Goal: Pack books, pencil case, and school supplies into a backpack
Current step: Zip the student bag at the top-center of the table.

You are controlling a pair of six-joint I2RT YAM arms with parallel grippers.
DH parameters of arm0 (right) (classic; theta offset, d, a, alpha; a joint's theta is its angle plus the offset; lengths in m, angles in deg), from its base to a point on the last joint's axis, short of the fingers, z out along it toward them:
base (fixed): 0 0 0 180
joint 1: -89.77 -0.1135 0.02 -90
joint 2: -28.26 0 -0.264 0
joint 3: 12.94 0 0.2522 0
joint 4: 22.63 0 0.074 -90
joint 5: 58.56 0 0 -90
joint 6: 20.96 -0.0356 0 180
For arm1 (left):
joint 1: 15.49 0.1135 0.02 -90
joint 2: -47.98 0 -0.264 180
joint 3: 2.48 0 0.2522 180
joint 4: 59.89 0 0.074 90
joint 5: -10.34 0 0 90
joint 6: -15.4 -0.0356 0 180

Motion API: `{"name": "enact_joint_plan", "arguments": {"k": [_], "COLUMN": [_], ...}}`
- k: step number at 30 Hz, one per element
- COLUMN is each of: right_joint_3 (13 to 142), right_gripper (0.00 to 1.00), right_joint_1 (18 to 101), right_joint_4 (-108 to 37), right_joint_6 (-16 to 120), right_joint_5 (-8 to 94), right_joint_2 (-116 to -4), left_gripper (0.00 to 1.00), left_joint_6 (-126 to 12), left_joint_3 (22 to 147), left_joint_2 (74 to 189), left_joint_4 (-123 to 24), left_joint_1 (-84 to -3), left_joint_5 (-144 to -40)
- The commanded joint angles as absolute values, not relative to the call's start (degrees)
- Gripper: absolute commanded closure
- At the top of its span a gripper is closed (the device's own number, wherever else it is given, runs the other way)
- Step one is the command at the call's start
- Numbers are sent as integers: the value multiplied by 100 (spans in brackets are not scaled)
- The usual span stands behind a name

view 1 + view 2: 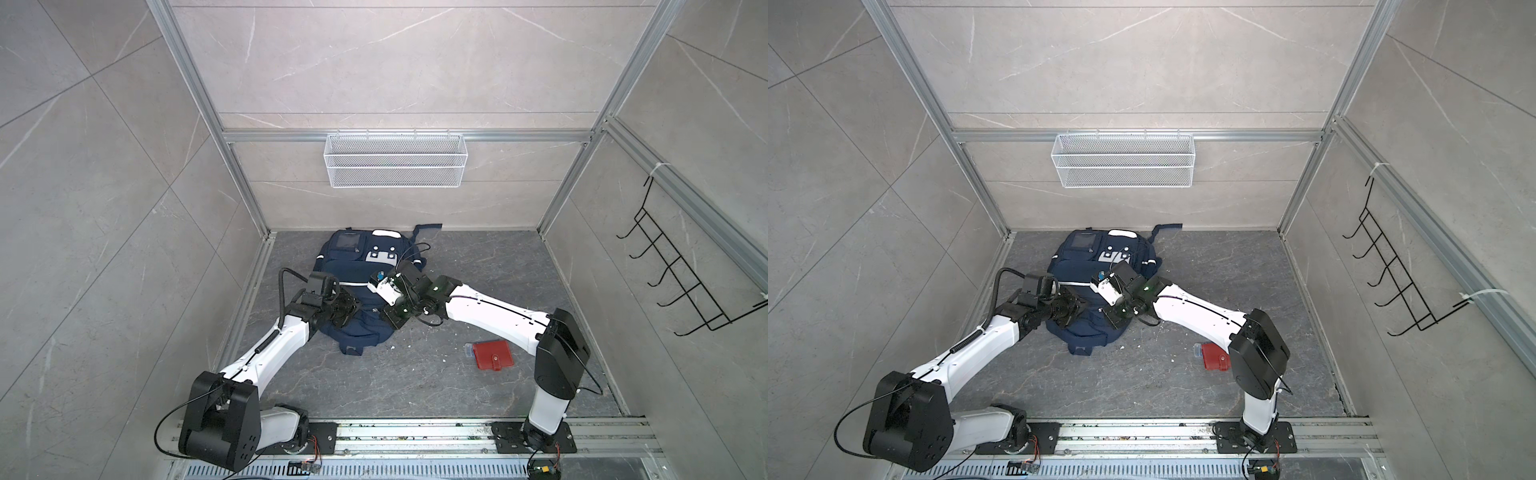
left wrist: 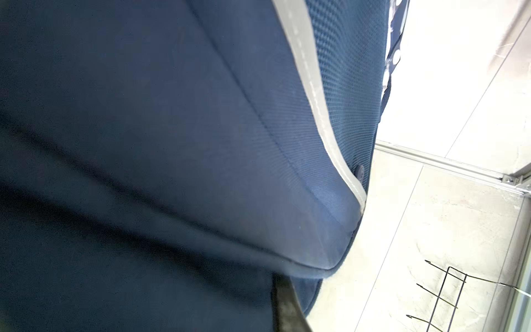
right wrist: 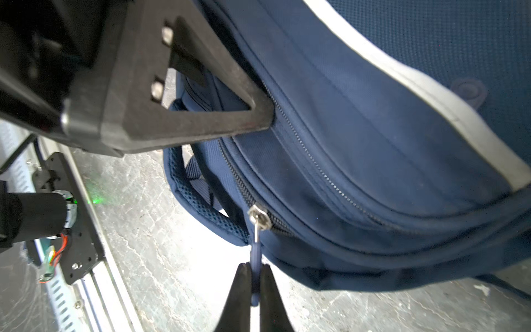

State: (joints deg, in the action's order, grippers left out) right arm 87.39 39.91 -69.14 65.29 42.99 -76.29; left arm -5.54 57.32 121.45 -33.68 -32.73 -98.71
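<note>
**While arms crowd it, backpack [image 1: 338,266] lies flat near the back wall**

Where the two arms meet over the navy backpack, they cover its middle in both top views, leaving only its pocketed upper part and lower end clear. The left gripper [image 1: 347,313] sits on the bag's left side, jaws pressed together against the fabric. The left wrist view is mostly blurred navy cloth with one dark finger [image 2: 283,301] at the edge, so whether a fold is caught cannot be told. The right gripper [image 3: 253,276] pinches the blue zipper pull [image 3: 256,253] hanging from the metal slider [image 3: 258,220], just off the bag's edge above the floor [image 1: 415,374]. On that dark floor to the right, well apart from the bag, lies the red snap case [image 1: 494,355], with the small clear plastic piece [image 1: 468,350] just beside it. In a top view the right arm's elbow hides part of the case [image 1: 1214,358]. A white mesh basket [image 1: 395,160] hangs on the back wall, and a black hook rack [image 1: 681,274] on the right wall.
</note>
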Motion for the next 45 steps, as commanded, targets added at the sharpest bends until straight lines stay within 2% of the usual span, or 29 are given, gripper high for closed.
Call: {"name": "enact_joint_plan", "arguments": {"k": [1,9,17,28,34,35,37,40,42,43,45], "right_joint_3": [8632,8254,8616,9057,8864,8710,8450,8321,8291,8297,8317], "right_gripper": [100,100,100,100,100,98,83,66,41,32,27], "right_joint_1": [4197,5078,5959,6357,6081,5963,5852,5708,5572,5489,5326], "right_joint_4": [-7184,-7086,-7092,-6795,-6899,-6839,-6785,-6962,-7071,-7132,-7208], "right_joint_6": [6264,6200,6647,7167,8251,8384,8464,8453,8529,8599,8794], "right_joint_5": [3787,3642,3579,3410,4002,4034,4175,4154,4136,4137,4227], "right_joint_2": [-7482,-7128,-7453,-8005,-7687,-7545,-7270,-7032,-6916,-6867,-6803], "left_gripper": [100,100,100,100,100,100,100,100,100,100,100], "left_joint_6": [-730,-1378,-2406,-2792,-3051,-3072,-3091,-3074,-3063,-3069,-3104], "left_joint_3": [5742,5846,6100,6119,6307,6337,6397,6405,6388,6375,6357], "left_joint_2": [11890,11910,11979,11736,11859,11899,11964,12011,12028,12040,12067], "left_joint_4": [-3507,-3122,-2266,-1842,-1629,-1633,-1665,-1731,-1756,-1765,-1765], "left_joint_1": [-3127,-2916,-2916,-2920,-2926,-2921,-2925,-2921,-2921,-2922,-2926], "left_joint_5": [-9708,-9998,-10196,-10277,-10270,-10271,-10243,-10244,-10280,-10300,-10350]}}
